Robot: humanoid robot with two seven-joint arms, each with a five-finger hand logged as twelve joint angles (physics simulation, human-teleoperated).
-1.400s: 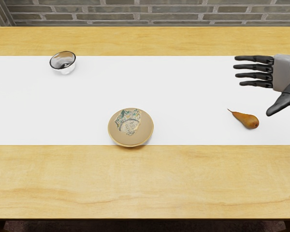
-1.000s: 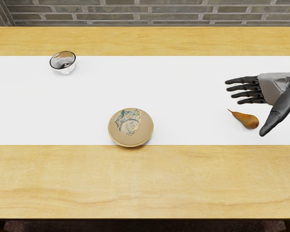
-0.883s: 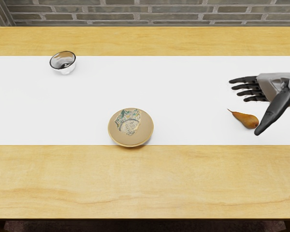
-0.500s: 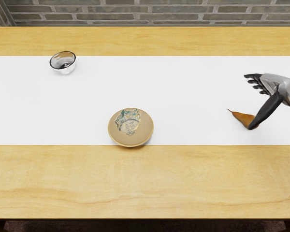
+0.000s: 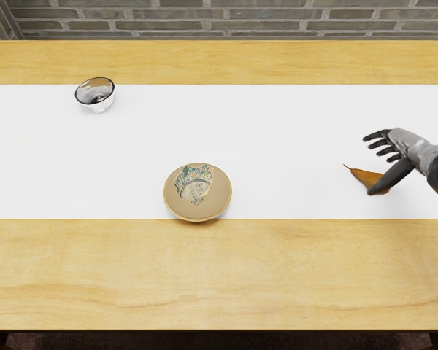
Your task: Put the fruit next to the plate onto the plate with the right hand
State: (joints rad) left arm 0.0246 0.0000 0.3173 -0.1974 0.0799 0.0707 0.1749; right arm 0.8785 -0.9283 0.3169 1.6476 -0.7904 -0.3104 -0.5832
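Clearly we see only one hand, the right hand [image 5: 400, 152], and its arm enters from the right edge of the view. We see it open: the four dark fingers [image 5: 376, 137] are spread apart and point to the left, and the thumb [image 5: 385, 181] is stretched out below them, down and to the left. Nothing is closed inside the hand.

Directly under the thumb lies the pear [image 5: 365, 175]. It is on its side, the thin stem end points away from the hand, to the left and a little up, and the thick end is hidden behind the thumb. We cannot tell if the thumb touches the pear or only passes over it. The fingers are above the pear in the view and apart from it.

Under the hand and the pear is a white runner [image 5: 277, 124], which goes across the whole table [image 5: 219, 270] from left to right. The pear rests on the runner, near its front edge.

Well to the left of the hand, also on the runner and near the same front edge, stands the plate [image 5: 197, 191]. It is tan with a coloured pattern in the middle. It carries nothing, and the pear is well apart from it.

Still more to the left of the hand, and farther back, stands a small shiny bowl [image 5: 95, 93] near the back edge of the runner. Behind the table we see a brick wall [image 5: 219, 18].
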